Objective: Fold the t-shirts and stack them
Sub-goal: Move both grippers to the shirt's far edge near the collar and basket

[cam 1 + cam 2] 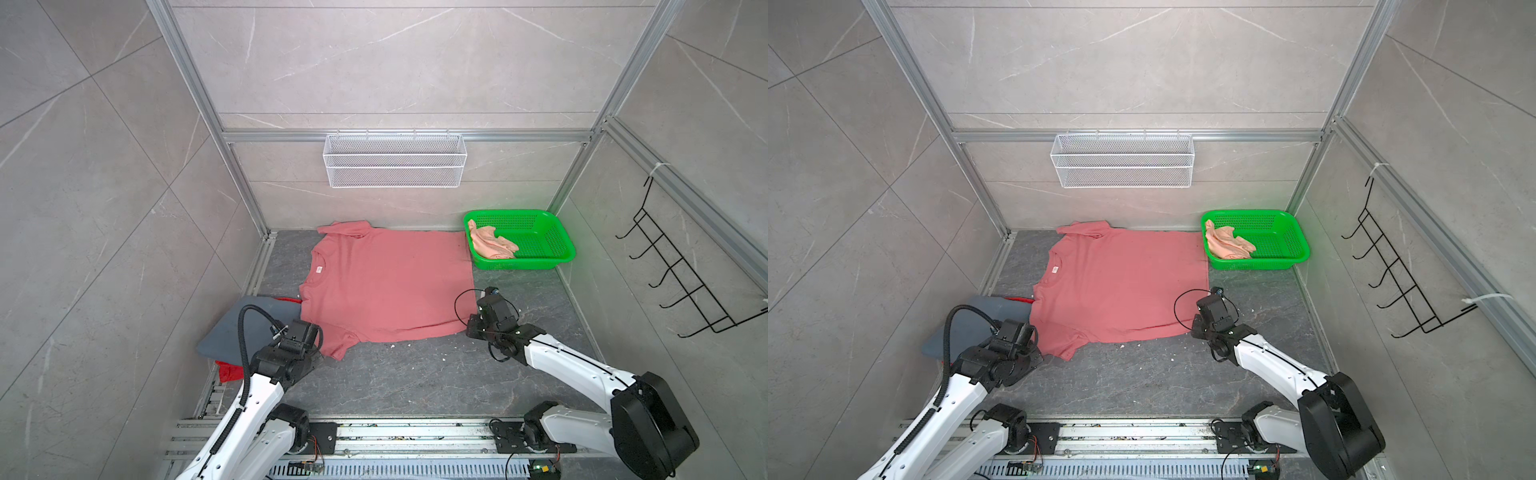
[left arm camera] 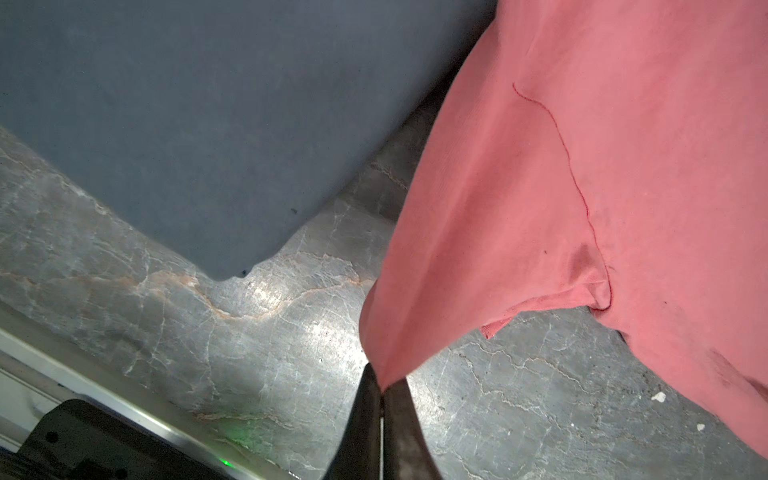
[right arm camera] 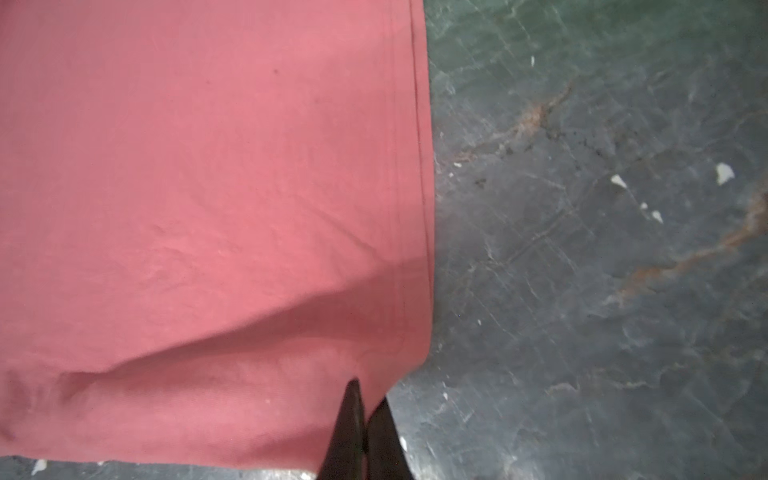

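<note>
A: Step in hand?

B: Left gripper (image 2: 381,395) is clamped on the sleeve tip and right gripper (image 3: 365,405) on the hem corner of the coral pink t-shirt (image 1: 386,286), which lies flat mid-desk (image 1: 415,386). Probably straightening it before folding. Next: let go of both points.

A: Obscured?

B: Red t-shirt (image 1: 227,371), mostly under the grey-blue t-shirt (image 1: 232,328) at the left edge.

— Walls?
— Pale grey stone-look panels (image 1: 395,62) with thin white veins, held in an aluminium frame (image 1: 407,136).
— Hung on them?
— At the back, a white wire basket (image 1: 395,162); on the right-hand wall, a black hook rack (image 1: 685,282).
— And below?
— Dark grey veined tabletop (image 1: 415,374), rust-toned streaks, scattered white flecks (image 3: 724,173). Lit softly and evenly, with a faint sheen on the stone.
</note>
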Action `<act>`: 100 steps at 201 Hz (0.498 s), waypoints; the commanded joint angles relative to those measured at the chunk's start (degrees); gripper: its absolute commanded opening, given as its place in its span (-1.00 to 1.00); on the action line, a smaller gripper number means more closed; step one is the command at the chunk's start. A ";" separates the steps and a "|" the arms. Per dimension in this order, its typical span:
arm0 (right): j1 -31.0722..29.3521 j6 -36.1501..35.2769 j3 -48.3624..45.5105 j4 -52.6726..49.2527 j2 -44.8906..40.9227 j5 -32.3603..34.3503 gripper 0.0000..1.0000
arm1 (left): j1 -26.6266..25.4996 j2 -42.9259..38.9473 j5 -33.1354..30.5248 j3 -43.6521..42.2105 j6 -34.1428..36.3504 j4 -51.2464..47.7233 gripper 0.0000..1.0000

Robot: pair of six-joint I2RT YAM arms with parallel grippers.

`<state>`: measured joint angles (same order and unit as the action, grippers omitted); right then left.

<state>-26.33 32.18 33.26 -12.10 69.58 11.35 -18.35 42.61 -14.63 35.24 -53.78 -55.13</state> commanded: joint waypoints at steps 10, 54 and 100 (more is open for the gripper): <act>-0.04 3.59 -2.12 -7.93 -6.02 4.16 -1.00 | 0.04 -2.99 -0.13 1.46 -4.54 -6.13 -1.00; 0.00 4.14 -1.91 -17.01 -11.87 6.47 -1.00 | -0.02 -10.93 -5.00 5.83 -11.04 -14.82 -1.00; -0.04 4.07 2.03 -24.80 -14.22 7.18 -1.00 | -0.02 -14.74 -2.20 9.78 -12.24 -20.44 -1.00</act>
<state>-26.33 35.22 32.34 -29.71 56.12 15.84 -18.37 27.90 -16.56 43.05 -63.79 -69.36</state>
